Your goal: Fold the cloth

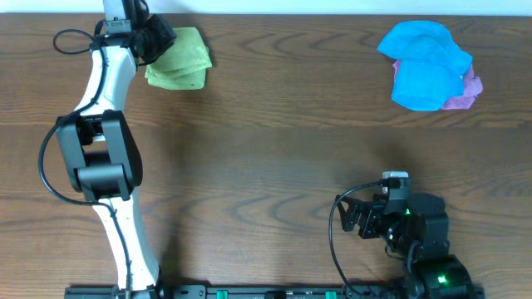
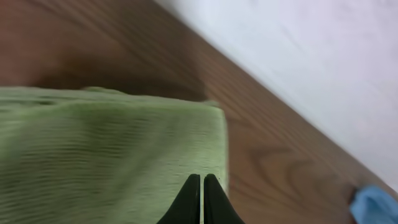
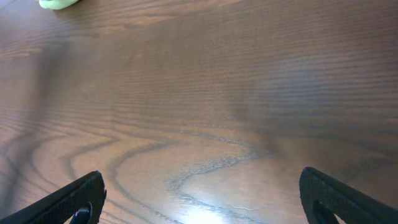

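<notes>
The cloth (image 1: 181,62) is lime green and lies bunched in layers at the far left of the table. In the left wrist view the cloth (image 2: 112,155) fills the lower left, blurred. My left gripper (image 1: 158,37) sits at the cloth's left side. Its black fingertips are pressed together above the fabric near an edge, so the left gripper (image 2: 203,177) is shut over the cloth. My right gripper (image 1: 353,218) rests near the front right, far from the cloth. In the right wrist view the right gripper (image 3: 202,183) is open over bare wood, with a green sliver of the cloth (image 3: 59,3) at the top left.
A bright blue cloth (image 1: 424,62) lies crumpled at the far right, with a purple cloth (image 1: 470,90) tucked under its right side. The table's far edge meets a white surface (image 2: 311,62) just behind the green cloth.
</notes>
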You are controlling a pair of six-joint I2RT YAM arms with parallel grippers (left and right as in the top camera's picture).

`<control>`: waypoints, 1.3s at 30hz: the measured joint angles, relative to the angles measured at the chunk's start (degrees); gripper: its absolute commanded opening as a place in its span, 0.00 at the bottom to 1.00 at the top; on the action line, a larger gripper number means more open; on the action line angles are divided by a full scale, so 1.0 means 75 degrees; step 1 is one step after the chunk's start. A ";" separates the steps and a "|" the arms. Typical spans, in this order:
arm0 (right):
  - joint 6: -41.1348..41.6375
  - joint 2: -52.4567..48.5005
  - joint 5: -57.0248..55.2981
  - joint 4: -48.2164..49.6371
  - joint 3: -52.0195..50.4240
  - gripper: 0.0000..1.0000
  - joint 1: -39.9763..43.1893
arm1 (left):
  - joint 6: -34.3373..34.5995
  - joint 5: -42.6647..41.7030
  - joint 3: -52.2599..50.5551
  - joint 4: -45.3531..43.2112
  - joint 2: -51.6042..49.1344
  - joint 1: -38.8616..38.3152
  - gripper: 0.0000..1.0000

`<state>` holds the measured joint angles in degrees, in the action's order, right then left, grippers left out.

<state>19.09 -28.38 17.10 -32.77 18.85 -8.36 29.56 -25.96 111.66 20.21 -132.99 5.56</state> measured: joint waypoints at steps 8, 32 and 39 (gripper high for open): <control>0.0000 0.0000 0.0000 0.0003 0.0000 0.99 0.0000 | -0.0154 0.0557 0.0003 0.0102 -0.0239 0.0000 0.05; 0.0000 0.0000 0.0000 0.0000 0.0000 0.99 0.0000 | -0.1139 0.0662 0.0720 0.1620 -0.0898 0.0000 0.05; 0.0000 0.0000 0.0000 0.0003 0.0000 0.99 0.0000 | -0.1644 0.0662 0.2157 0.3325 -0.0895 0.0000 0.10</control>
<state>19.09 -28.38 17.10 -32.75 18.85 -8.36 17.23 -20.99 127.83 45.15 -139.70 5.56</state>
